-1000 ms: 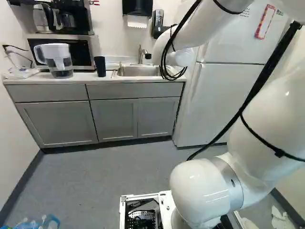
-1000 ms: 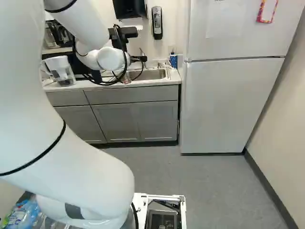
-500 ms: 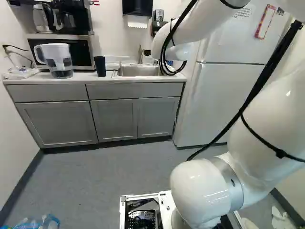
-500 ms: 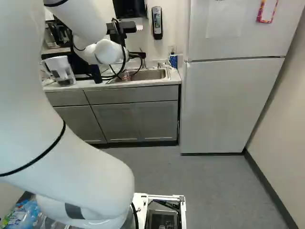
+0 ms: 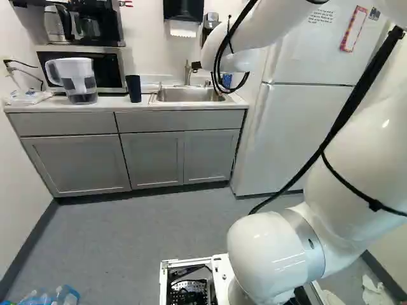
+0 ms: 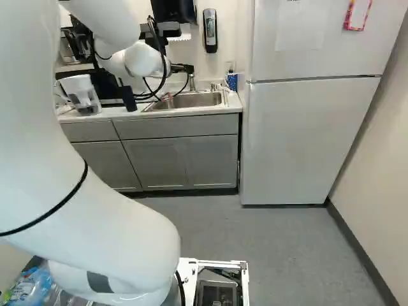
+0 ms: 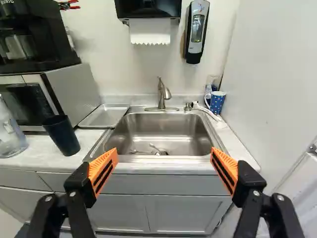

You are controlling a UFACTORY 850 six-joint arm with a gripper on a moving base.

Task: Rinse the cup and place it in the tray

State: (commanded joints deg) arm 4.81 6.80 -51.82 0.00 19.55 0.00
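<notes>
White wall [image 7: 114,64] rises behind a pale counter [image 7: 240,144], with cabinets below. By the counter's left end in the left base view stands a clear pitcher [image 5: 75,79], upright, apparently with some water low in it, in front of the microwave [image 5: 111,67]. Next comes a dark cup [image 7: 62,135], upright near the counter's front edge, just beside the sink; its contents can't be made out. A shallow metal tray [image 7: 104,116] sits between microwave and sink, towards the counter's back edge. The sink [image 7: 173,129] holds what looks like silver cutlery [image 7: 157,149] near its drain, and the faucet [image 7: 162,94] stands at the middle of its back edge. The gripper [image 7: 164,151] is ahead of the counter, fingers wide apart with nothing between them. Past the sink's back right corner is a dotted mug [image 7: 216,102], its handle towards the sink, with a clear glass [image 7: 212,84] behind it holding something blue.

Picking up the cup is probably the step in hand, though whether it's the dark one or the dotted mug can't be told. For the dark cup, come in level and take it across the middle, gently, since a hard squeeze might slip or dent it. For the mug, keep the handle clear of both pads and mind the glass. Then tip it under the spout without knocking the faucet, drain it, and set it flat inside the tray's rim.
</notes>
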